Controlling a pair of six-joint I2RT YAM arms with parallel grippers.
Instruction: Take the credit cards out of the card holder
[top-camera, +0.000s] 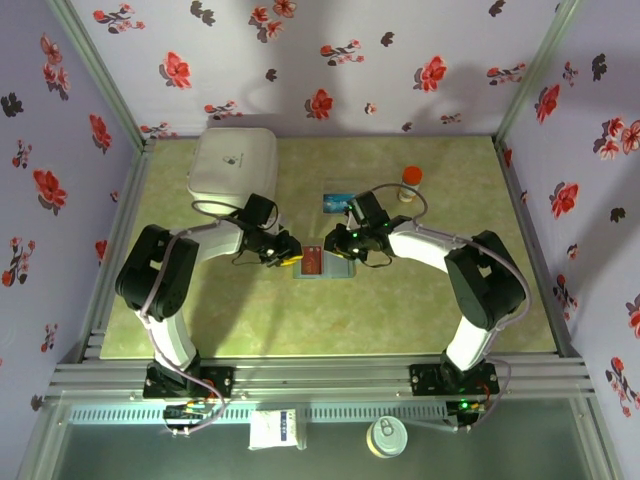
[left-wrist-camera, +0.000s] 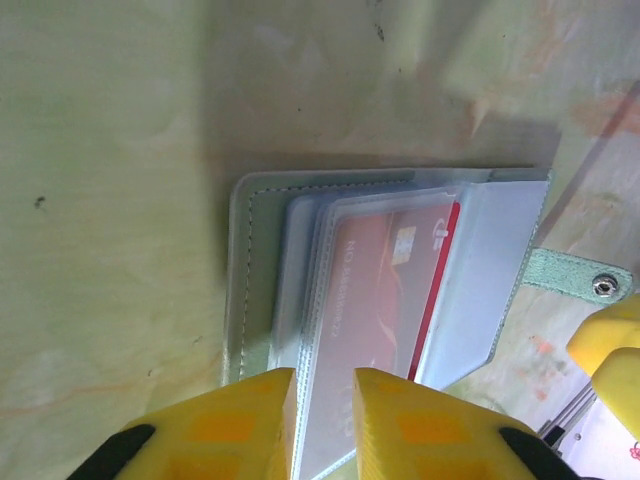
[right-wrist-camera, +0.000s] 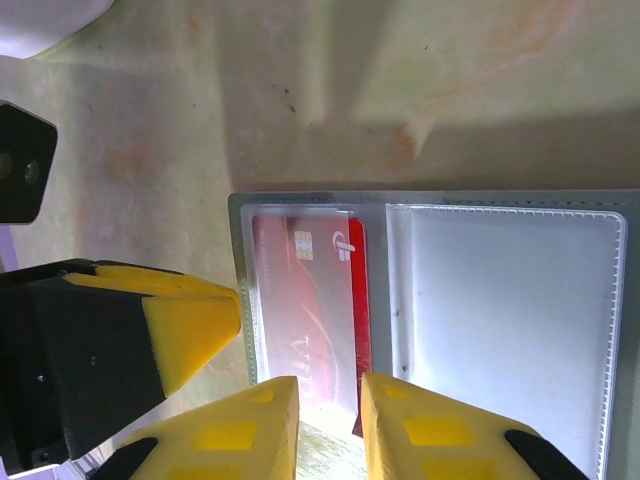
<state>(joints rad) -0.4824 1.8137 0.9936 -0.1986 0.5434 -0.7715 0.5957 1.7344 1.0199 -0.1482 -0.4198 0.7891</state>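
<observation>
While its jaws stand only narrowly apart around the edge of a clear plastic sleeve (left-wrist-camera: 300, 300), I cannot tell whether the left gripper (left-wrist-camera: 323, 390) actually pinches it. The grey-blue folding card holder (left-wrist-camera: 236, 270) lies open at mid-tabletop; it looks light and floppy, likely to drag along. Its red plastic credit card (right-wrist-camera: 310, 290) looks thin, stiff and slick. The right gripper (right-wrist-camera: 329, 390), partly open, straddles the card's exposed end, which is probably the best hold.
</observation>
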